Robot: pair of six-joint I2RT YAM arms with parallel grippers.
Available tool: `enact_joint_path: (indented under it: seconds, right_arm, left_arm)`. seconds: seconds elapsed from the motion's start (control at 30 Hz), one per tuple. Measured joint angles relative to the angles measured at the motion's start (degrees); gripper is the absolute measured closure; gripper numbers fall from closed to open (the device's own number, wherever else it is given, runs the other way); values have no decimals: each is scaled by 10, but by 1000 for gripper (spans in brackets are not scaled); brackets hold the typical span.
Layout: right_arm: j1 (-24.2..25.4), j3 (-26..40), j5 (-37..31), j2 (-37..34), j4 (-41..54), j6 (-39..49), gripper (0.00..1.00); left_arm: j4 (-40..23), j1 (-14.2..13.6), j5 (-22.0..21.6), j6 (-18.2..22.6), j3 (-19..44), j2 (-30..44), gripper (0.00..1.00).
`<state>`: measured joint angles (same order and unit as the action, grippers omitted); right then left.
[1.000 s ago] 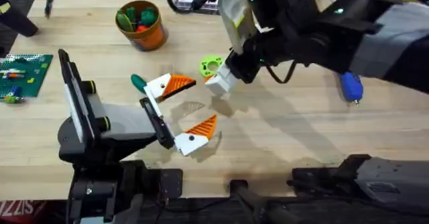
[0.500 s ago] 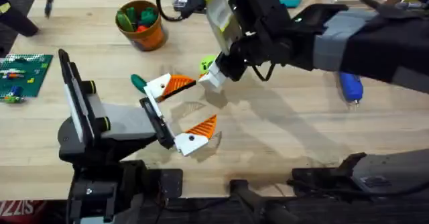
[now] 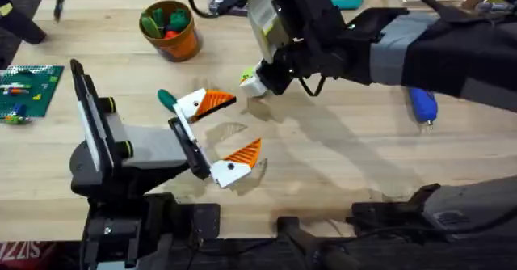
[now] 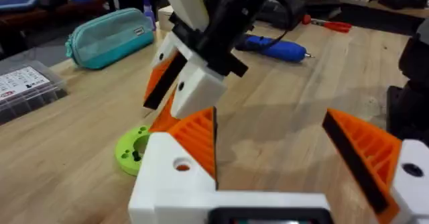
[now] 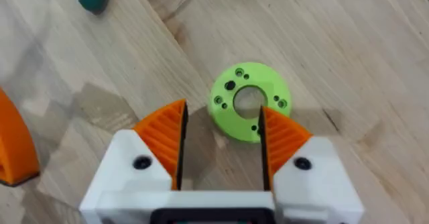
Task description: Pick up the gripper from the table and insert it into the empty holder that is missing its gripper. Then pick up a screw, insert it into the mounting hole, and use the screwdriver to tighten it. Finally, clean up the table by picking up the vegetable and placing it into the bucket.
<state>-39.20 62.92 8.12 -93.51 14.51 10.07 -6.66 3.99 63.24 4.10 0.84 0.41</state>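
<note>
- The left gripper [image 3: 220, 137] lies low over the near middle of the worktop [image 3: 339, 165], its jaws released and spread wide with nothing between them; both white blocks carry orange ribbed pads [image 4: 367, 150].
- At about 10 o'clock from that gripper's far pad, the dark green vegetable [image 3: 166, 99] lies on the bare wood, just beside the pad.
- At about 1 o'clock from the left gripper, the right gripper [image 5: 221, 143] hangs over the bright green holed disc [image 5: 249, 102], jaws parted with nothing gripped; the disc lies just ahead of the pad tips, one tip overlapping its rim.
- Out at 3 o'clock from the right gripper, near the worktop's right side, the blue screwdriver [image 3: 422, 106] lies flat, its thin tip pointing toward the near edge.
- At 12 o'clock from the vegetable, well apart, the orange bucket [image 3: 170, 29] stands at the far left with green and red pieces inside.
- A green circuit board [image 3: 28, 92] sits at the left edge.
</note>
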Motion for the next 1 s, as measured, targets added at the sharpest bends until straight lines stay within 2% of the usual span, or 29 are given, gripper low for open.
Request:
enact_joint_path:
  seconds: [0.47,1.0]
  right_arm:
    - [0,0,0,-11,-22,-43,450]
    - [-4,1,0,-99,-81,-43,413]
  left_arm:
    - [0,0,0,0,0,0,24]
    - [0,0,0,0,0,0,25]
